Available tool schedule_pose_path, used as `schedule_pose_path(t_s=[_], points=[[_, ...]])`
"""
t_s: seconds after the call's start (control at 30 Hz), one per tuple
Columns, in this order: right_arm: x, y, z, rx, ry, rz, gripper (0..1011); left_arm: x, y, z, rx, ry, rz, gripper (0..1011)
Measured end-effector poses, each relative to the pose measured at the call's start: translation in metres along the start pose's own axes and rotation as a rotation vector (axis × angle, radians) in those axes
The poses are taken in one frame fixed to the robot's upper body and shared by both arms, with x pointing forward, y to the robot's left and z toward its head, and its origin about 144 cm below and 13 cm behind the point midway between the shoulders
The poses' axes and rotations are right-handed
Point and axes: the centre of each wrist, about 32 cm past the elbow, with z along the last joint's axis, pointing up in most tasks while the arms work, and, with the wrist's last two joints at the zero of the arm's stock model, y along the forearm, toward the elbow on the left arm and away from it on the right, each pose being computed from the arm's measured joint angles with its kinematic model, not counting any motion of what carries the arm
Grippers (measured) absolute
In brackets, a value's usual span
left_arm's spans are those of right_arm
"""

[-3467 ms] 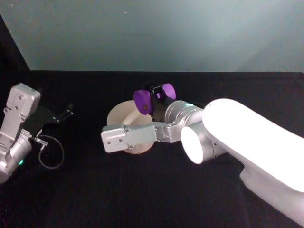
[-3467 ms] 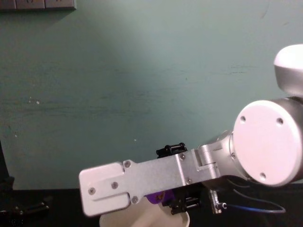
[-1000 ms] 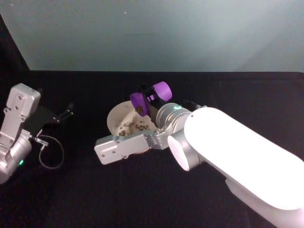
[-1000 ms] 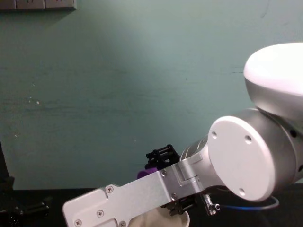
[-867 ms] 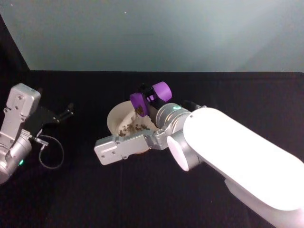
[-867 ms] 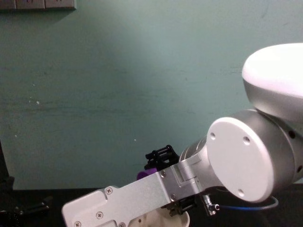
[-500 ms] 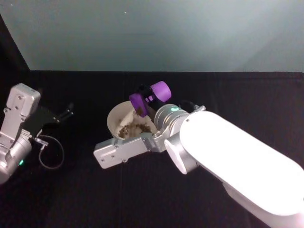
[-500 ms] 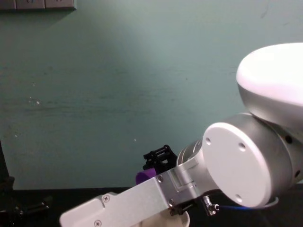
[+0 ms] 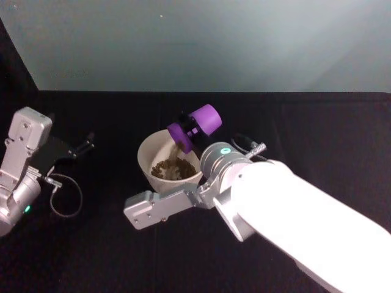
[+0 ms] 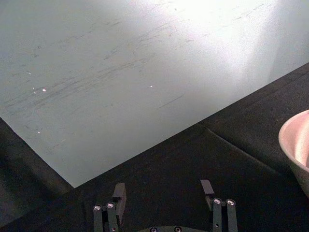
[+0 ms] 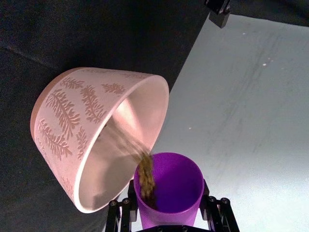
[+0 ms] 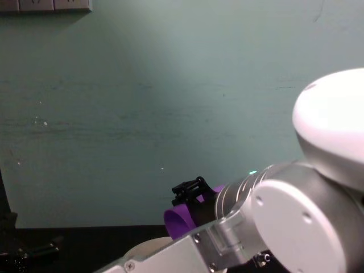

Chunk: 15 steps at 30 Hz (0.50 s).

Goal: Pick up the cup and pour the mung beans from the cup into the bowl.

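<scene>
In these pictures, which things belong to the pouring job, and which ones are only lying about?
Job: purple cup, tilted; patterned bowl beneath it; mung beans streaming in; right tool, shut on the cup.
Not in the job: left tool, open, parked at left; black tabletop.

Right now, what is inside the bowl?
A heap of brownish mung beans lies in the bowl, and more fall in from the tilted cup above. The beans cover the bowl's bottom, so nothing beneath them can be seen.

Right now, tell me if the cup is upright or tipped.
Tipped. The right gripper holds the cup mouth-down over the bowl, beans streaming in; left gripper parked at left.
</scene>
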Motion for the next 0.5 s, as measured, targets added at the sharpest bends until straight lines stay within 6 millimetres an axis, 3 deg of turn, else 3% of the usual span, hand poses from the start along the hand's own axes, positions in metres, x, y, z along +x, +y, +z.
schedule_pose_path(t_s=[0.5], points=[[-0.0089, -0.0021, 0.0100, -0.048, -0.082, -0.044, 723, 0.0000, 0.0000, 0.0000, 0.000, 0.000, 0.000, 1000]])
